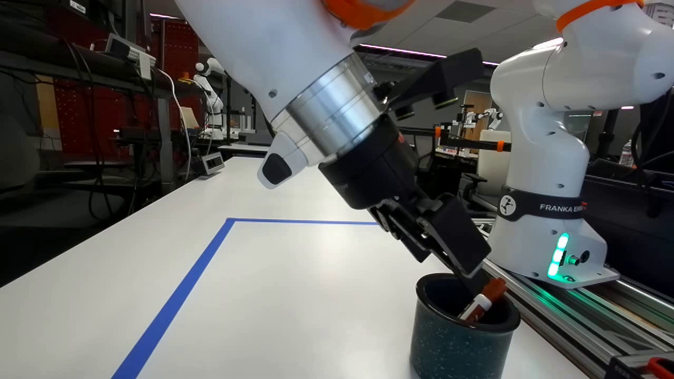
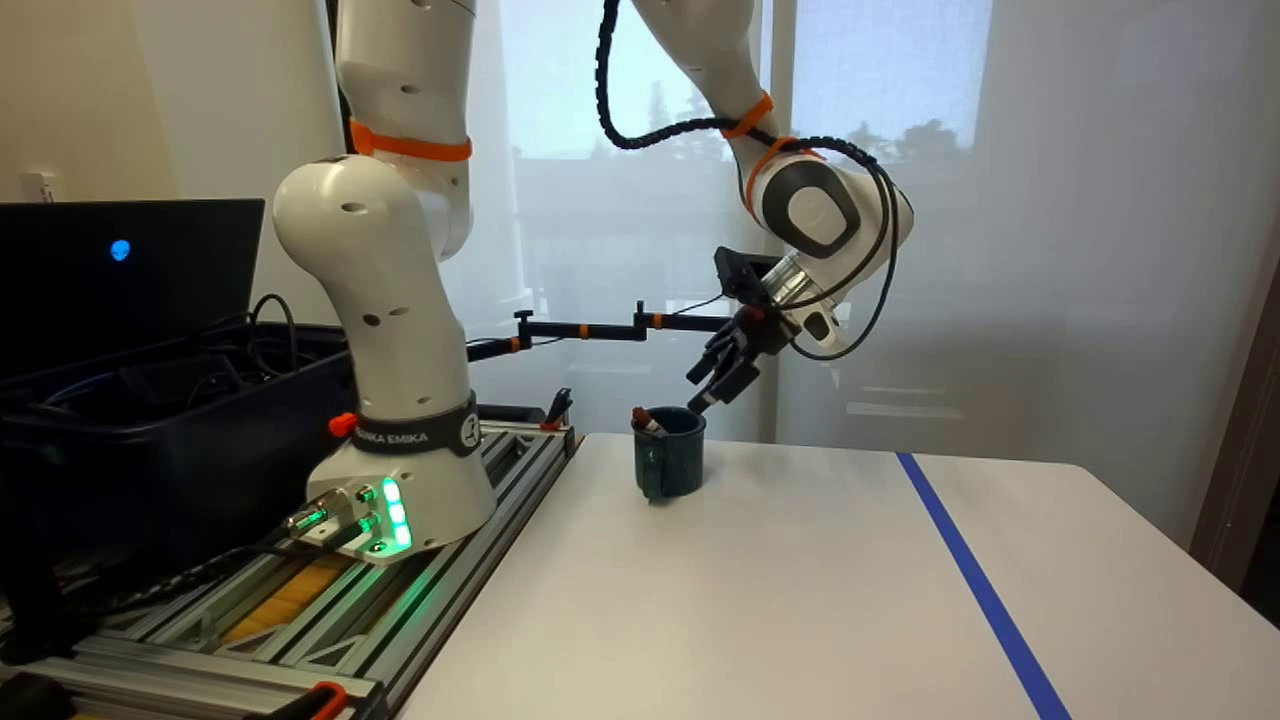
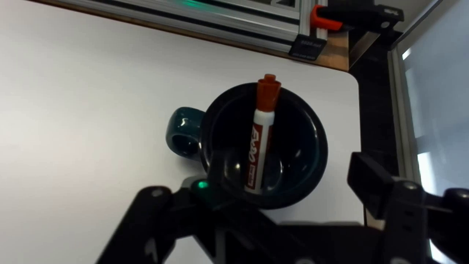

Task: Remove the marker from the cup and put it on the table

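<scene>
The marker has a reddish-brown cap and a white and dark red body. It leans inside the cup in both exterior views: marker point(image 1: 480, 303), marker point(image 2: 648, 422). In the wrist view the marker point(image 3: 261, 143) has its cap over the rim, its lower end inside. The dark teal cup point(image 1: 462, 347) stands upright on the white table point(image 1: 300, 300); the cup point(image 2: 684, 462) shows its handle in an exterior view. My gripper point(image 2: 712, 388) is tilted just above the cup's rim. In the wrist view the gripper point(image 3: 289, 170) has its fingers wide apart with nothing gripped; one finger overlaps the cup's rim.
Blue tape point(image 1: 179, 289) marks a corner on the table. A metal rail track point(image 2: 500, 520) with the robot base runs along one table edge, close to the cup. A red-handled clamp point(image 3: 326, 20) sits at the rail's end. The table's rounded corner point(image 3: 353, 79) is near the cup.
</scene>
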`<state>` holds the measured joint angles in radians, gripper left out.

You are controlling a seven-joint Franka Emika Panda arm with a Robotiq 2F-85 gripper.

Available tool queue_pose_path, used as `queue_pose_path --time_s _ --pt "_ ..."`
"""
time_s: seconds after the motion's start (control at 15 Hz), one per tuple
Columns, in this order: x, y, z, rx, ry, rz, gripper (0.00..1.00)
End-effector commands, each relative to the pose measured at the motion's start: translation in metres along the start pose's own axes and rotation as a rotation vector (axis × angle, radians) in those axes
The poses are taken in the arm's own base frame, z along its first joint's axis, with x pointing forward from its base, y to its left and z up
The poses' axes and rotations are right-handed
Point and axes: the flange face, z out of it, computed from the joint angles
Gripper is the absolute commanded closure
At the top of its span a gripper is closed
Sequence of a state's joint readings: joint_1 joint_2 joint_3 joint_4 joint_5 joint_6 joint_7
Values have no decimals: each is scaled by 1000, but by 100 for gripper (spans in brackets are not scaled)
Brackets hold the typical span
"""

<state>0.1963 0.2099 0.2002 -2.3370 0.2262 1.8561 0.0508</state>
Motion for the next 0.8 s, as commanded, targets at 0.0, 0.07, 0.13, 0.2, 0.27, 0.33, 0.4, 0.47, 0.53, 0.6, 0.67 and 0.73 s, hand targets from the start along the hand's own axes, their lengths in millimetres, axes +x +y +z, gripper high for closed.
queue_pose_path --time_s 0.0,0.07,0.13,0.2,0.27,0.33,0.4,0.47,0.53,0.6,0.67,0.73 --pt "-5 -2 7 -7 -16 15 45" --pt "-5 -2 9 -6 -21 18 54" --pt "-5 -1 12 -4 -25 17 62" --pt "-5 -1 14 -2 -27 16 67" --pt "-6 0 16 -2 -32 18 67" --pt "-6 0 19 -2 -39 18 66" --pt "-5 1 22 -2 -44 19 65" --pt "-5 1 25 -4 -49 19 63" --pt "-3 2 28 -3 -54 19 59" --pt "-3 2 30 -3 -58 19 59" --pt "-1 3 33 -2 -64 19 59" --pt "0 3 35 -1 -70 19 58"
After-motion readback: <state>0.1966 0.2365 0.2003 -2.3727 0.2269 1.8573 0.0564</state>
